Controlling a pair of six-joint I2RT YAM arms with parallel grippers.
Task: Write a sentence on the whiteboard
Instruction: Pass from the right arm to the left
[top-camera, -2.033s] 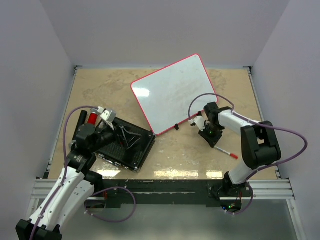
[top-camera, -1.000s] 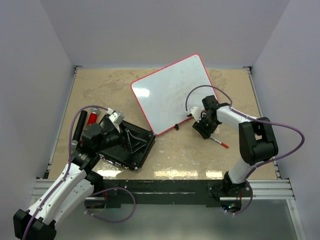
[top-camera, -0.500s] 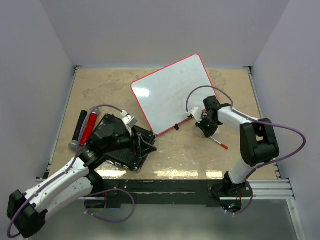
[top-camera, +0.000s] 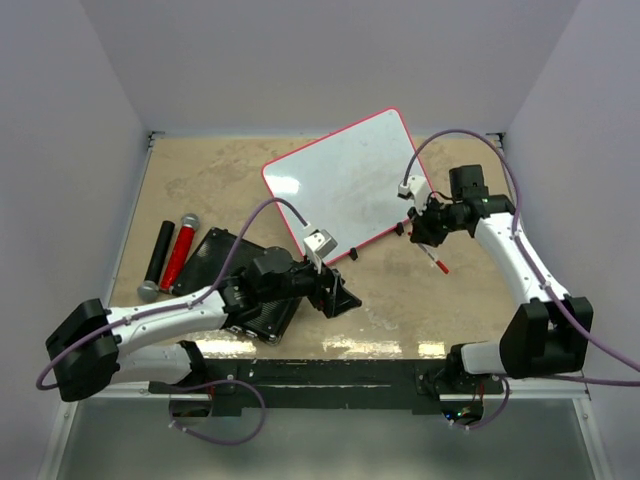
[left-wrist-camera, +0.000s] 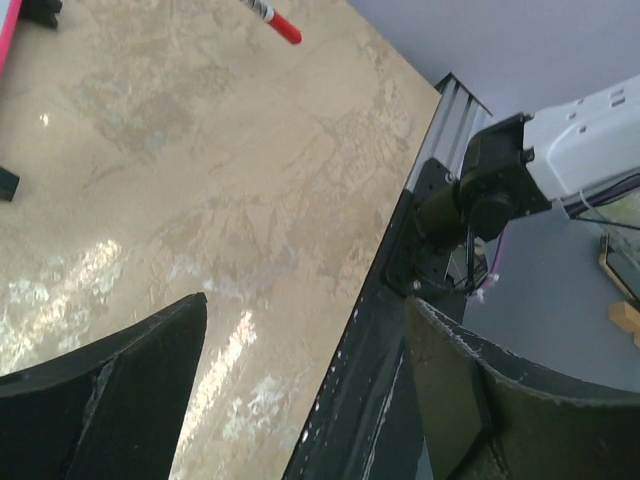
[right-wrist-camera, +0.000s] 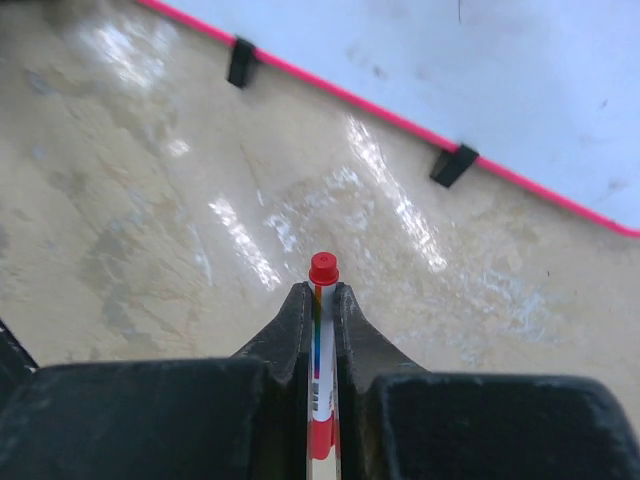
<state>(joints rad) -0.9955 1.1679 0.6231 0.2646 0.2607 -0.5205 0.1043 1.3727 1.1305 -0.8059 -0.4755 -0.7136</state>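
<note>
- Table (top-camera: 200, 180): tan marbled top, glossy with glare, boxed in by plain grey walls on the left, rear and right; metal rail (top-camera: 330, 375) along the near edge.
- Whiteboard (top-camera: 345, 185): lies flat at rear centre, rotated, with one corner near the rear wall. Bare table is open to its left; only a narrow strip lies between it and the right wall.
- Black ribbed slab (top-camera: 215, 265): near left, partly under my left arm, just beside the whiteboard's near corner.
- Left gripper (top-camera: 340, 298): well above bare table just right of the slab, fingers spread wide with nothing between them; wrist view shows open table ahead.
- Right gripper (top-camera: 425, 228): just off the whiteboard's near-right edge, pressed together on the marker (right-wrist-camera: 321, 270).
- Black tube (top-camera: 160, 250) and red tube (top-camera: 180, 250): side by side, left of the slab, near the left wall.
- Marker: red end sticks out past my fingertips; I cannot tell whether it touches the table.
- Clips (right-wrist-camera: 453, 165): small, black, on the whiteboard's red rim facing my right wrist.
</note>
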